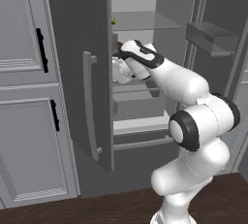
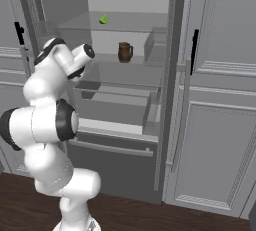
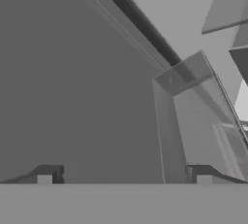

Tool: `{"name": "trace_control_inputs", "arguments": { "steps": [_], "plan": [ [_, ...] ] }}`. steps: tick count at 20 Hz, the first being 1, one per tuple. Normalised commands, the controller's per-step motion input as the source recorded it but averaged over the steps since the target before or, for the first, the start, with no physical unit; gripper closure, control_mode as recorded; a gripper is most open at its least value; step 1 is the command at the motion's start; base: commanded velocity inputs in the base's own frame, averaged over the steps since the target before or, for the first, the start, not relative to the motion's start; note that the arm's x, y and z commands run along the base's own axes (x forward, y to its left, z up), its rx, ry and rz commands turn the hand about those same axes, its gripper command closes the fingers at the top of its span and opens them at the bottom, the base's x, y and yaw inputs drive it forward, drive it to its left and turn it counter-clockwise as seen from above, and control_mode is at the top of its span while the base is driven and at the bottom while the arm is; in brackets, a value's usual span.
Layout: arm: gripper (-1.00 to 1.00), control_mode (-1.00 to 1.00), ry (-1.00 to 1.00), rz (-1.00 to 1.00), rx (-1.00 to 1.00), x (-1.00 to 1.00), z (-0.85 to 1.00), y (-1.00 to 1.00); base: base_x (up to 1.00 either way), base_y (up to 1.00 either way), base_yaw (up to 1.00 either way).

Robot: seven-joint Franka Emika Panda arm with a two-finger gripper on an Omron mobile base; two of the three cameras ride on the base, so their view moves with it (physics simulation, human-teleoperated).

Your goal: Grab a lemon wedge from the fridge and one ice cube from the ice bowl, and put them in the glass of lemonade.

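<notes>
The fridge [image 1: 72,34] stands with both doors open. A tiny yellow-green lemon wedge [image 2: 103,19] lies on its top glass shelf and peeks past the left door's edge as the lemon wedge [image 1: 114,20]. My arm reaches into the fridge at middle-shelf height, with its wrist [image 1: 140,56] below and right of the wedge. In the hand view my gripper [image 3: 124,178] is open, with its fingertips [image 3: 44,177] far apart and nothing between them. It faces a flat grey inner wall and a clear bin [image 3: 189,72]. The ice bowl and the glass of lemonade are out of view.
A brown mug [image 2: 124,52] stands on the middle shelf, right of my wrist [image 2: 75,57]. Grey drawers [image 2: 120,107] sit below it. The left door's bar handle [image 1: 89,106] juts out. A door bin [image 1: 210,36] hangs on the right door. Panelled cabinets [image 2: 220,100] flank the fridge.
</notes>
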Motion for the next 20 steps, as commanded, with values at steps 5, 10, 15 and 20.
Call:
{"name": "trace_control_inputs", "arguments": {
  "steps": [5,10,15,20],
  "plan": [
    [-1.00,-1.00,-0.13,0.07,0.00,-0.88,0.02,0.77,0.00,0.00,0.00],
    [-1.00,-1.00,-0.16,0.05,0.00,-0.72,0.05,0.73,0.00,0.00,0.00],
    [-1.00,-1.00,-0.13,0.02,0.00,-0.56,0.22,0.69,0.00,0.00,0.00],
    [-1.00,-1.00,-0.06,0.00,-0.03,-0.07,0.37,0.60,0.00,0.00,0.00]
  ]
}}
